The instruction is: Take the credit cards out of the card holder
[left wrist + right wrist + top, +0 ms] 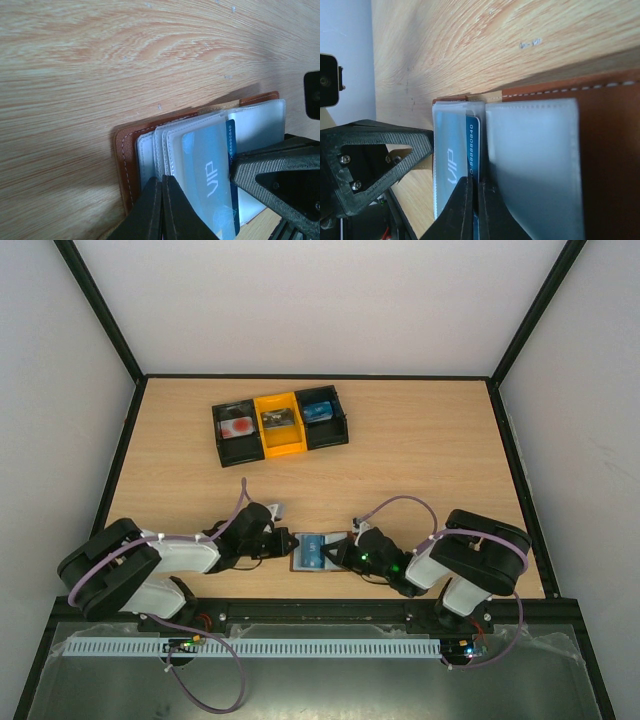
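Mid-extraction, I reckon. The brown leather card holder (122, 160) lies open on the surface (100, 60) between both arms. The left hand (161, 202) is pinched tight on its clear sleeves. The right hand (472, 205) is clamped on the blue VIP card (473, 142), which pokes out of a sleeve. Next: a straight pull along the sleeve while the left pins the holder.
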You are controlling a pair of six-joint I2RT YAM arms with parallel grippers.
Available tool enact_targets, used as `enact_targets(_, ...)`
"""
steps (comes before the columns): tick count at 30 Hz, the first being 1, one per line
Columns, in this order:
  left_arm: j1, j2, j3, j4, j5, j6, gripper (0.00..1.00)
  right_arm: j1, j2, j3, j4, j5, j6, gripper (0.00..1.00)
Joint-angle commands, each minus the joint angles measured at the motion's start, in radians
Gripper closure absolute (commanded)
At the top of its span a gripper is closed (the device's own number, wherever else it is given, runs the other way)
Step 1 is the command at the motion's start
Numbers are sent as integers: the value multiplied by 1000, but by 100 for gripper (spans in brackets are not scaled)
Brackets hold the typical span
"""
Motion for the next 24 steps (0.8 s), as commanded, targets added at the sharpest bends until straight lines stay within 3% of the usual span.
enact_targets(1, -3, 7, -50, -120, -46, 11, 98, 0, 30, -48, 73, -13, 31, 98)
enact_targets(5, -3, -22, -63, -106, -41, 14, 98, -1, 2, -95, 108, -8, 38, 98)
enact_targets(17, -3, -32, -40, -163, -65, 19, 98, 0, -113, -99, -39, 26, -19, 98)
enact_targets(24, -3, -33, -13, -164, -24, 4, 97, -1, -268, -110, -235, 109, -48, 98)
